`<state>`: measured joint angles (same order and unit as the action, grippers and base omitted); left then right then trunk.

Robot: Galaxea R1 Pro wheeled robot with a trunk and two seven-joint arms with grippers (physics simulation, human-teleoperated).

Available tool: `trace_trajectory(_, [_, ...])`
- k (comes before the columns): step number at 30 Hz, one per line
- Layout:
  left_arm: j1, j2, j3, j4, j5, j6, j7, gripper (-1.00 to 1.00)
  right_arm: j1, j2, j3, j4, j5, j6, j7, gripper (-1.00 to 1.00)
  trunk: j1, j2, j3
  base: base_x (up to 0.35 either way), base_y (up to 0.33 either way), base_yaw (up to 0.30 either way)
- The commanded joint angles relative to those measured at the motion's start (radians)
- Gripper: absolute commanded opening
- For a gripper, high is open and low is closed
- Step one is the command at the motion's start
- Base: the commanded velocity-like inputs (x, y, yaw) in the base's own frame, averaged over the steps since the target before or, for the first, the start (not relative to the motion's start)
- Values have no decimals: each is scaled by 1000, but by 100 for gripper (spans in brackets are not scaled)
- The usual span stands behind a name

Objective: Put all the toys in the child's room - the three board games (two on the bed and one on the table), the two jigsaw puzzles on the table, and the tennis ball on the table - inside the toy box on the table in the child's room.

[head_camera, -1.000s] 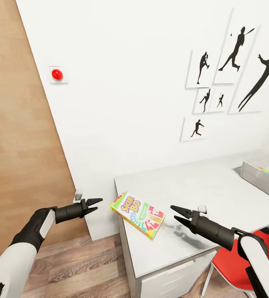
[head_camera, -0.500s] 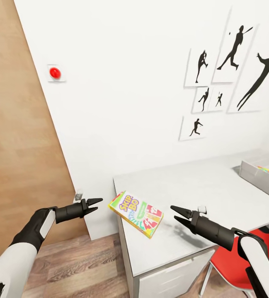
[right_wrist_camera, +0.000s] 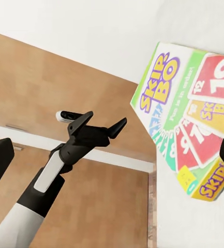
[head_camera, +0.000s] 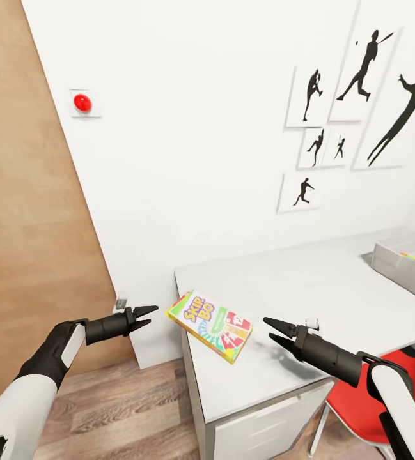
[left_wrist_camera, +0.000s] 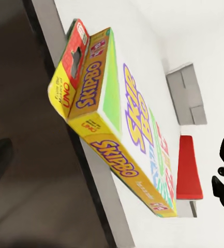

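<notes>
Skip-Bo box (head_camera: 211,326) lies flat at table (head_camera: 335,300) near corner, overhanging edge, between my grippers. Long axis slants toward right gripper (head_camera: 273,331). Left gripper (head_camera: 148,315) just nearer. Both spread, empty.

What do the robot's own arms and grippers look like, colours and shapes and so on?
Both arms have glossy white shells on the outer segments, changing to matte black toward the wrists. Each ends in a slim black cylindrical wrist. The left gripper and right gripper are all black, each with two thin, tapered, pointed fingers. No cables or markings are visible.
</notes>
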<state>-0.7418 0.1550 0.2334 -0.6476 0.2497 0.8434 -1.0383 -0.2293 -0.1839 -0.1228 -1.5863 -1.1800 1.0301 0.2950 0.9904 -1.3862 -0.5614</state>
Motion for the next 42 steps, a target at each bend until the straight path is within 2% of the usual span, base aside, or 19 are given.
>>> trace_trajectory(1, [-1, 0, 1, 0, 2, 5, -2, 100, -1, 0, -1, 0, 9, 4, 10, 100, 4, -8, -4, 0, 0, 0])
trace_trajectory(7, [-1, 0, 3, 0, 2, 6, -1, 100, -1, 0, -1, 0, 10, 4, 10, 100, 27, -50, -23, 0, 0, 0])
trace_trajectory(22, [-1, 0, 3, 0, 2, 4, -3, 100, 1, 0, -1, 0, 10, 4, 10, 100, 27, -50, -23, 0, -4, 0])
trace_trajectory(30, [-1, 0, 3, 0, 1, 3, -2, 100, 1, -1, -1, 0, 10, 4, 10, 100, 27, -50, -23, -25, -171, 0])
trace_trajectory(42, [-1, 0, 3, 0, 1, 3, -3, 100, 1, -2, -2, 0, 10, 4, 10, 100, 27, -50, -23, -1, -33, 0])
